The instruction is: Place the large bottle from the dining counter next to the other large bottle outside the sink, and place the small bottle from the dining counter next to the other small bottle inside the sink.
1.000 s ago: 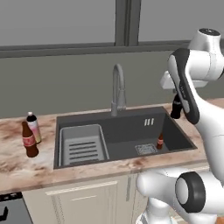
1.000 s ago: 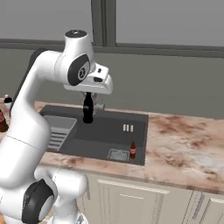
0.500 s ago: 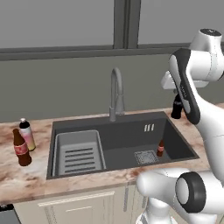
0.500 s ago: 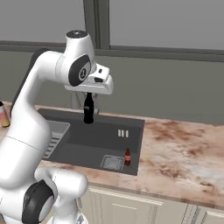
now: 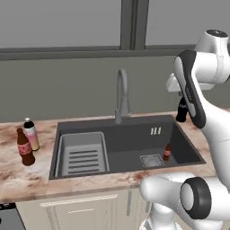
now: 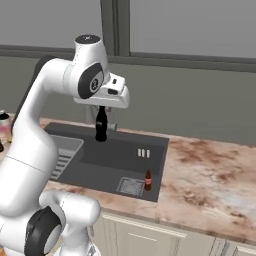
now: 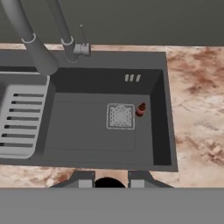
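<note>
My claw (image 6: 101,118) is clamped on one small black bottle (image 6: 101,126), hanging upright in front of the dark sink (image 5: 130,139). One small red-brown bottle (image 5: 167,152) stands inside the basin beside the drain grate (image 7: 120,116). Two large bottles stand close together on the worktop (image 5: 18,177) left of the sink: one brown red-labelled bottle (image 5: 25,148) and one pinkish white-capped bottle (image 5: 31,134). One faucet (image 5: 121,96) rises behind.

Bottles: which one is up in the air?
The small black bottle, held by the gripper in front of the sink. The others stand: one red inside the sink, two on the counter.
</note>
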Available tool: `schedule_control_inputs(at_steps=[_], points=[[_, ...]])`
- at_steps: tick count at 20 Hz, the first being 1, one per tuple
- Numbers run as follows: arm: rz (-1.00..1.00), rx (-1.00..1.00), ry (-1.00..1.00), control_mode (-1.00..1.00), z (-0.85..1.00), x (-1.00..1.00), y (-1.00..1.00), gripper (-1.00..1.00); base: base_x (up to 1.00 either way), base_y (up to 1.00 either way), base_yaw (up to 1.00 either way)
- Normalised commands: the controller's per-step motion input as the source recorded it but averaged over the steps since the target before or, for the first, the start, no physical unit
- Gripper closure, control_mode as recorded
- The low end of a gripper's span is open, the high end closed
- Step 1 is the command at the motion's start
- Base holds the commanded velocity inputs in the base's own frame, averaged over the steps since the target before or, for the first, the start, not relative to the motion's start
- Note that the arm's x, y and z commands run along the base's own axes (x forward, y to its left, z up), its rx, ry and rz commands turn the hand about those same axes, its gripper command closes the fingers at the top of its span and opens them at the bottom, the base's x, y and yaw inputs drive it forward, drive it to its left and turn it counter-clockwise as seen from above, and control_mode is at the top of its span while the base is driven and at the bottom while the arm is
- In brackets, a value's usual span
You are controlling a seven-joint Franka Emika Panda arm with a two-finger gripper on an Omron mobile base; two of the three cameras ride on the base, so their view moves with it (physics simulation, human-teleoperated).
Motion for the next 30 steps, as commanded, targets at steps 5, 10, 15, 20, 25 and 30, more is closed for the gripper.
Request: schedule_control_inputs(at_steps=[5, 10, 15, 20, 25, 30], points=[[0.00, 0.00, 0.00, 1.00, 0.00, 0.00, 0.00, 1.00, 0.27, 0.00, 0.24], [0.00, 0.00, 0.00, 1.00, 0.00, 0.00, 0.00, 1.00, 0.23, 0.00, 0.25], [0.00, 0.00, 0.00, 1.00, 0.00, 0.00, 0.00, 1.00, 0.20, 0.00, 0.25], [0.00, 0.00, 0.00, 1.00, 0.00, 0.00, 0.00, 1.00, 0.08, 0.00, 0.25], [0.00, 0.00, 0.00, 1.00, 0.00, 0.00, 0.00, 1.00, 0.08, 0.00, 0.25], [0.00, 0.00, 0.00, 1.00, 0.00, 0.00, 0.00, 1.00, 0.06, 0.00, 0.25]])
